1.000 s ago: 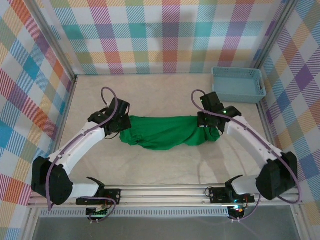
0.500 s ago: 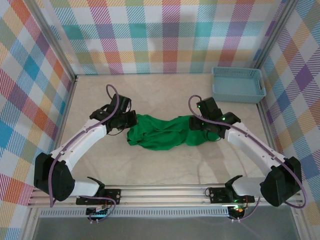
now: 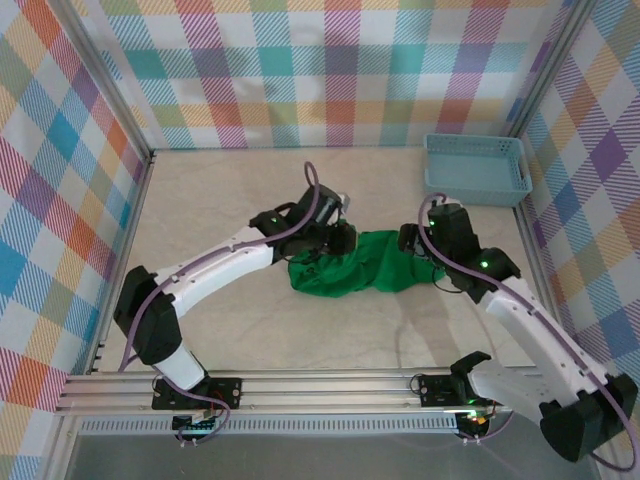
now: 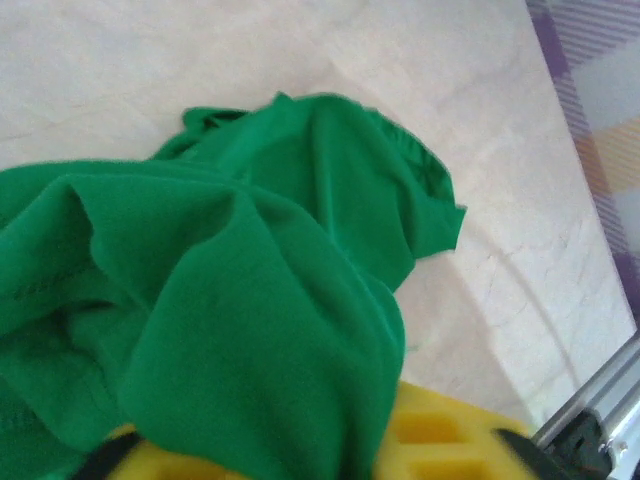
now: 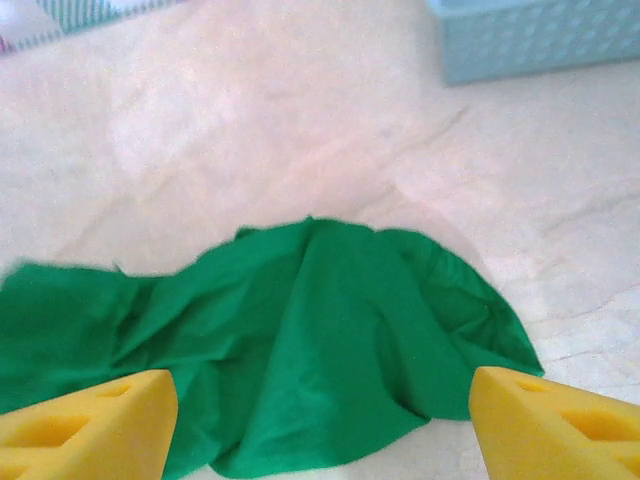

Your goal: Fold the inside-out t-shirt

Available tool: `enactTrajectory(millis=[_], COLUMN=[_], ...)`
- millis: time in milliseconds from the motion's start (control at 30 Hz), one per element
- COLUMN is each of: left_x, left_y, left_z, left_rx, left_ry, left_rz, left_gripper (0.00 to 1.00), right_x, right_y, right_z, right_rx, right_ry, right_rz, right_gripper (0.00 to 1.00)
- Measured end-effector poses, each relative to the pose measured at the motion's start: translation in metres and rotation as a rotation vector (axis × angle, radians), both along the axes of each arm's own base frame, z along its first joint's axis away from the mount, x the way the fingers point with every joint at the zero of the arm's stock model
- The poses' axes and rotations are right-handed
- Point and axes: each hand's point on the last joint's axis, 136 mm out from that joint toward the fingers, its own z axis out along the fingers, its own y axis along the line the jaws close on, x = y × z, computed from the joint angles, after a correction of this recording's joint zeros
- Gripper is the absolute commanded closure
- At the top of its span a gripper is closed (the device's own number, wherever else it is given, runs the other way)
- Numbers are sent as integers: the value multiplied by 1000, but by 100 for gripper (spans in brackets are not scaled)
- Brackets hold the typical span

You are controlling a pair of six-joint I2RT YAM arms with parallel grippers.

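Plaid walls [image 3: 320, 70], beige table [image 3: 220, 200]. Top view, left to right:

- Left arm is now reached well across the table. A second ago it was parked at the 9 o'clock end of a shirt stretched out wide. The left gripper [image 3: 335, 240] is seen at the 11 o'clock edge of the inside-out t-shirt [image 3: 350, 272].
- The shirt is no longer spread. It is bunched into a compact heap just to the 3 o'clock side of table centre.
- The right gripper [image 3: 415, 240] is placed at the heap's 1 o'clock edge. It was clamped on the cloth a second ago and has since been let go.
- The basket [image 3: 478, 168] is left untouched at 1 o'clock, well apart from the shirt.

Reading: the left end has been carried over toward the right end, so a sideways fold is judged attempted. The result is crumpled and not flat, so smoothing is likely still needed.

Wrist views add what the top view hides:
- Left wrist: the shirt [image 4: 230, 260] is draped over a yellow finger [image 4: 440, 440], with a sleeve hem toward 2 o'clock. Whether the cloth is pinched or merely lying there cannot be told.
- Right wrist: the right gripper [image 5: 320, 390] is shown spread wide, nothing held. One yellow finger sits at each lower corner, with the shirt [image 5: 300, 330] on the table between them and the basket [image 5: 540, 40] at 1 o'clock.
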Motion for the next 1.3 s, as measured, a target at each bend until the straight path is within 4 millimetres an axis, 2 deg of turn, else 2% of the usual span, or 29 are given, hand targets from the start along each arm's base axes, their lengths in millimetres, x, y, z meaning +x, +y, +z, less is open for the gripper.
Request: enactTrajectory(millis=[67,100,167,200,300,400,467,533,633,767,900,1033,1133,1200,1300], left_x=[-12,-18,-38,-44,-56,-44,-34,-28,-27,-22,-16,-8,-7,-5,-3], left_y=[3,11,39,51,96,149,177,191,187,173,158,139,121,112,108], left_z=[-17,-27,-44,-46,-34,-25,-35,-51,-83,-113,-132,-139,-139,-139,-140], left_rx=[7,16,54,61,24,-35,-48,-45,-12,-8,-22,-37,-45,-55,-56], left_ry=[16,23,35,32,-23,-52,-26,18,125,216,282,300,301,301,301], left_rz=[-21,-18,0,14,104,278,382,440,440,409,386,349,314,302,294], left_gripper=[29,24,14,11,6,6,6,6,9,14,21,26,39,50,75], right_x=[-3,-4,-4,-4,-2,-3,-4,-6,-13,-21,-30,-31,-31,-30,-26], right_y=[1,3,9,13,27,49,66,80,98,115,122,123,121,119,116], right_z=[0,-4,-18,-25,-44,-58,-67,-77,-90,-100,-124,-149,-161,-162,-160], right_rx=[7,9,5,4,3,-14,-23,-29,-40,-40,-53,-86,-107,-122,-139], right_ry=[-4,7,50,74,138,182,212,236,271,292,352,418,443,442,428], right_rz=[10,23,56,72,122,191,240,278,334,388,414,405,393,389,374], right_gripper=[22,22,22,22,22,22,22,22,23,26,29,40,56,72,90])
